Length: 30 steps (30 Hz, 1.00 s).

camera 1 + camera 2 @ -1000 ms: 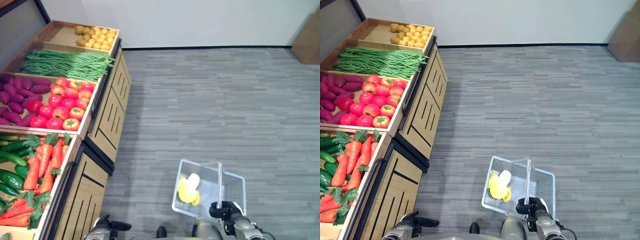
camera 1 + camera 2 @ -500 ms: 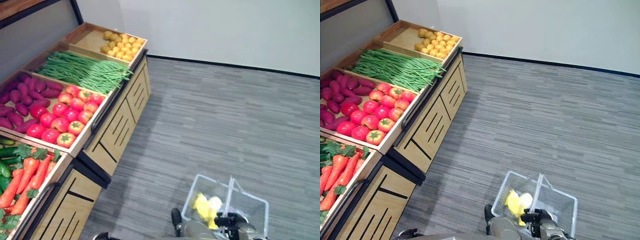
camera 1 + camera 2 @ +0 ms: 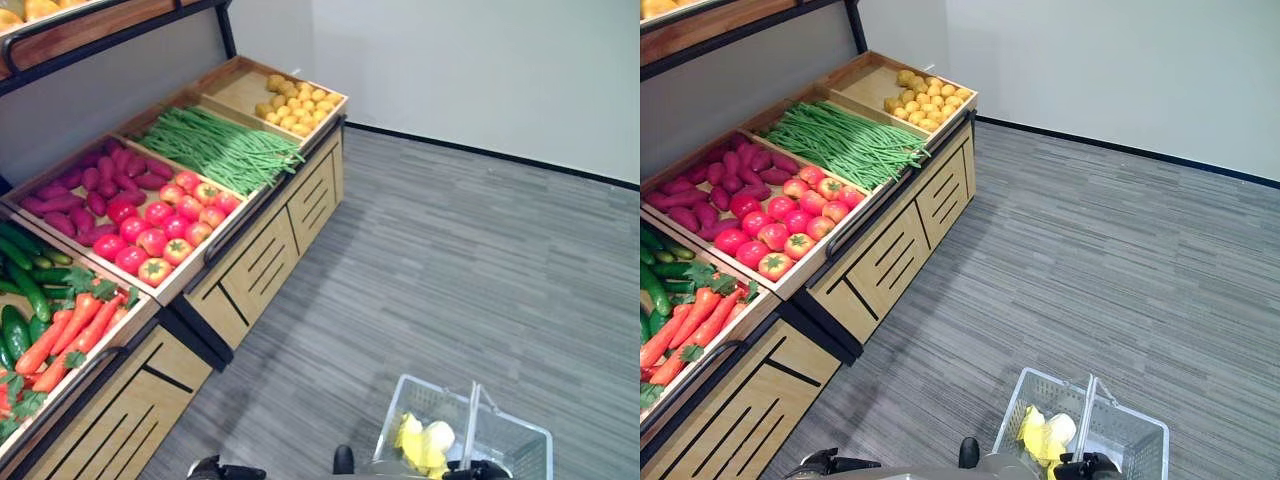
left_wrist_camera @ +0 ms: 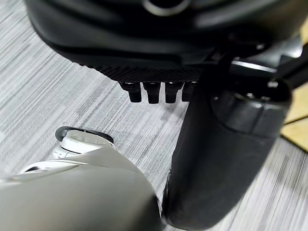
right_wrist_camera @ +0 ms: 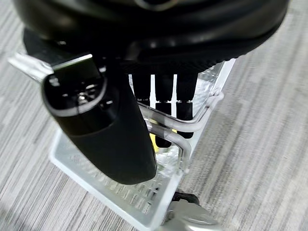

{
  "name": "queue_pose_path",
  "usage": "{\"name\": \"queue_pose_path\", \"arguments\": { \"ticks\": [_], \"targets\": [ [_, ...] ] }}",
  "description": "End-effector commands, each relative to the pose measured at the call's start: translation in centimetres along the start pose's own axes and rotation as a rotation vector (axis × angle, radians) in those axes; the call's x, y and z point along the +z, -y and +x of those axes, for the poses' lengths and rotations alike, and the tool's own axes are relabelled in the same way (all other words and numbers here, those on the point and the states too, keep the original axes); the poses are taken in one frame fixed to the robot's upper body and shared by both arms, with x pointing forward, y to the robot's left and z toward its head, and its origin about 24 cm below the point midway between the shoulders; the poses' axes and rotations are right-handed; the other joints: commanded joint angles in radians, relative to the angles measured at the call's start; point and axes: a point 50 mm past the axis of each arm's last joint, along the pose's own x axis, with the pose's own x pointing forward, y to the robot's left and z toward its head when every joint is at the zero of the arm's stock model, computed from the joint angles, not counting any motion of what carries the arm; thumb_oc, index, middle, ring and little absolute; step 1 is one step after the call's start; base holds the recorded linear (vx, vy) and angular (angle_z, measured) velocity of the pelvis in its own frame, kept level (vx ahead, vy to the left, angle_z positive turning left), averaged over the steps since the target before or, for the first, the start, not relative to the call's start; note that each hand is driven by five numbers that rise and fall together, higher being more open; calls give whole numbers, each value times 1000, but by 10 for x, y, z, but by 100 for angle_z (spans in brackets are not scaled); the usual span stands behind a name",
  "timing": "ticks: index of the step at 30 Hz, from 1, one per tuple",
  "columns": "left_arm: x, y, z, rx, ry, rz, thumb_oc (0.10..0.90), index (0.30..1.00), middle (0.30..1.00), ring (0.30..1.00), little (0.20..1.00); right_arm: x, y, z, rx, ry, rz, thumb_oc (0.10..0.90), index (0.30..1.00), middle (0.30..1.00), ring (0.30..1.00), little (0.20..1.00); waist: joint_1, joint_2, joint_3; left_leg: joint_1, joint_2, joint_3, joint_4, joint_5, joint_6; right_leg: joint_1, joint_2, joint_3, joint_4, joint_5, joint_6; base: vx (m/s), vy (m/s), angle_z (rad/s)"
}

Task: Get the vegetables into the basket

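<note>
Something yellow and white lies in the clear basket (image 3: 1137, 440), whose near side is cut off at the picture's lower edge. Its handle (image 5: 192, 122) hangs in the clenched fingers (image 5: 162, 103) of the right hand (image 5: 103, 130). Left hand (image 4: 159, 72) hangs over the grey floor (image 3: 1120, 260), fingers spread, holding nothing. Carrots (image 3: 75, 325), tomatoes (image 3: 165, 225), green beans (image 3: 220, 145) fill the wooden stand (image 3: 880, 260).
</note>
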Motion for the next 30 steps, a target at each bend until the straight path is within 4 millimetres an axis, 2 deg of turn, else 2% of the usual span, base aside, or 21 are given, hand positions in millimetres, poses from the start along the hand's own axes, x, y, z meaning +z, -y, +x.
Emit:
{"name": "queue_pose_path", "arguments": {
  "ticks": [1, 2, 4, 5, 8, 17, 23, 30],
  "targets": [
    [-3, -15, 1, 48, 14, 77, 900, 1000, 1000, 1000, 1000, 10, 13, 0, -36, 55, -30, 400, 300, 300, 300, 300, 35, -3, 23, -111, -152, 32, -326, 83, 142, 0, -62, 167, 65, -12, 118, 128, -30, 70],
    [-3, -13, 0, 46, 17, 93, 900, 1000, 1000, 1000, 1000, 16, 10, 0, -34, 78, -40, 400, 300, 300, 300, 300, 62, 2, 49, -176, -179, 23, -354, 132, 147, 33, -52, 203, 49, -6, 119, 94, 34, 28],
    [-5, -11, 0, 42, 6, 117, 900, 1000, 1000, 1000, 1000, 15, 7, 0, -27, 68, -43, 400, 300, 300, 300, 300, 72, 14, 59, -204, -180, 37, -365, 164, 145, 53, -44, 229, 52, -11, 123, 104, 92, -49],
    [-8, -11, 0, 37, -4, 116, 900, 1000, 1000, 1000, 1000, 16, 5, 0, -18, 70, -46, 400, 300, 300, 300, 300, 72, 22, 53, -171, -170, 49, -388, 153, 152, 56, -33, 251, 60, -23, 126, 113, 122, -125],
    [-16, -12, 0, 42, -24, 146, 900, 1000, 1000, 1000, 1000, 5, 4, 0, -17, 35, -57, 400, 300, 300, 300, 300, 62, 35, 26, -133, -167, 56, -414, 144, 158, 60, -35, 263, 51, -29, 130, 132, 115, -134],
    [-6, -14, 1, 44, 4, 170, 900, 1000, 1000, 1000, 1000, -15, 2, -1, -6, -45, -25, 400, 300, 300, 300, 300, 44, 31, 1, -68, -174, 110, -414, 86, 182, 92, -71, 284, 30, -30, 154, 86, 73, -23],
    [-5, -12, 0, 38, 13, 180, 900, 1000, 1000, 1000, 1000, -13, 1, 0, -5, -48, -34, 400, 300, 300, 300, 300, 49, 31, -3, -48, -175, 127, -414, 65, 191, 103, -82, 290, 26, -32, 162, 58, 17, -6],
    [-11, -14, 0, 40, -7, 176, 900, 1000, 1000, 1000, 1000, -15, 1, -1, -1, -53, -62, 400, 300, 300, 300, 300, 56, 26, -1, -34, -169, 114, -414, 59, 189, 114, -81, 275, 27, -42, 158, 42, -31, 1]
  ]
}}
